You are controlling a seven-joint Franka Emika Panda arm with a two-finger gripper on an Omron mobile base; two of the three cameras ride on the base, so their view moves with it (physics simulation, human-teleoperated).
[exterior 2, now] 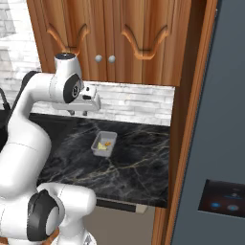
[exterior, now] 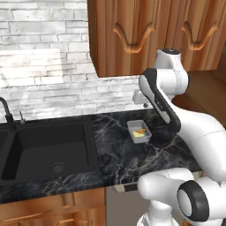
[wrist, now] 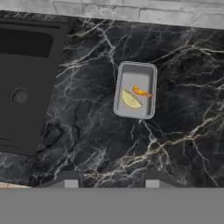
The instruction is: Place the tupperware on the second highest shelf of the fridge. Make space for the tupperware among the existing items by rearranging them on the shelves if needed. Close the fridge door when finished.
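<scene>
The tupperware (exterior: 139, 131) (exterior 2: 104, 143) (wrist: 135, 90), a small grey tray with yellow-orange food, rests on the black marble counter (exterior: 119, 154) to the right of the sink. My gripper (exterior: 143, 103) (exterior 2: 79, 112) (wrist: 109, 183) hangs well above the counter, pointing down, open and holding nothing. In the hand view the tray lies ahead of the fingertips (wrist: 66, 180), a little right of centre. The fridge (exterior 2: 225, 110) stands at the far right, its slate-grey door shut, with the black panel and blue lights (exterior 2: 224, 200) low on it. Its shelves and the items on them are hidden.
A dark sink (exterior: 44, 150) (wrist: 24, 83) with a black faucet (exterior: 6, 112) takes up the left of the counter. Wooden upper cabinets (exterior: 154, 31) (exterior 2: 115, 38) hang over the counter behind the arm. A tall wooden side panel (exterior 2: 187, 139) separates counter and fridge.
</scene>
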